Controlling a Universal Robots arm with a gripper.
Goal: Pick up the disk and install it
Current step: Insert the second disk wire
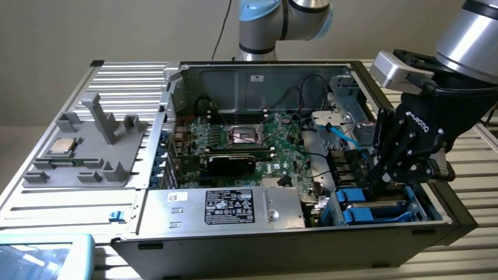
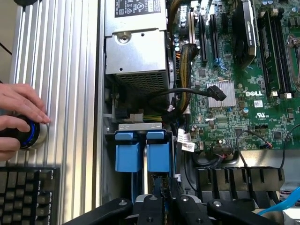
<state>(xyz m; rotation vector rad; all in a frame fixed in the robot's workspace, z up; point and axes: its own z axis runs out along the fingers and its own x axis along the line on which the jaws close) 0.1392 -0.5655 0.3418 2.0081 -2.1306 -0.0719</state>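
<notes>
The disk [image 2: 159, 157] stands on edge in the drive bay at the corner of the open computer case, its blue carrier bracket facing up beside a second blue carrier [image 2: 127, 152]. My gripper [image 2: 161, 199] reaches straight down into that bay, its black fingers shut on the disk's near edge. From the exterior view, the gripper [image 1: 376, 186] is at the case's right front corner, fingertips at the blue bracket of the disk [image 1: 364, 196]. The disk's label and metal body are hidden inside the bay.
The motherboard [image 1: 249, 146] fills the case's middle, with a silver power supply [image 1: 225, 207] in front. Black and blue cables [image 1: 339, 131] run beside the bay. A grey fixture holding a CPU chip [image 1: 62, 146] stands at the exterior view's left. A person's hand [image 2: 18, 117] rests on a round knob near a keyboard [image 2: 26, 192].
</notes>
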